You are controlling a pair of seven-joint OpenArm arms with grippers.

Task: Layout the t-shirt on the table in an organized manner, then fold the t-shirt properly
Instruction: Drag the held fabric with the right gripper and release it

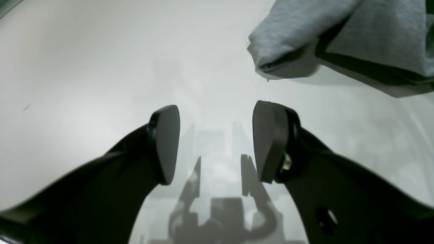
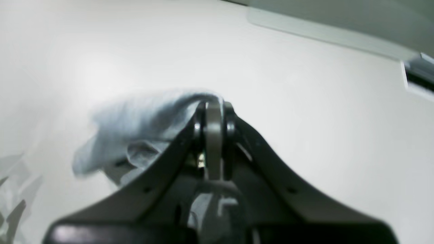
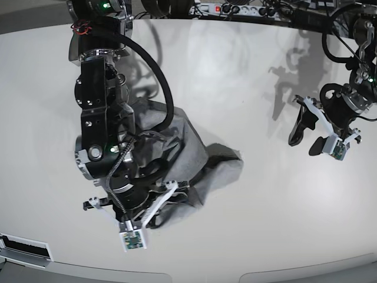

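The heather-grey t-shirt (image 3: 203,162) lies crumpled in a heap on the white table (image 3: 247,76), left of centre in the base view. My right gripper (image 2: 213,110) is shut on a fold of the t-shirt (image 2: 142,115), and cloth bunches to the left of its fingertips. My left gripper (image 1: 217,140) hovers open over bare table, with nothing between its pads. From that wrist view a hanging corner of the t-shirt (image 1: 322,30) shows at the top right, apart from the fingers. In the base view the left gripper (image 3: 311,134) is far right of the shirt.
A power strip and cables (image 3: 235,9) lie along the table's far edge. A white slotted part (image 3: 23,247) sits by the front left edge. The right arm's body (image 3: 100,112) stands over the shirt's left part. The table's edge (image 2: 322,32) shows beyond the right gripper.
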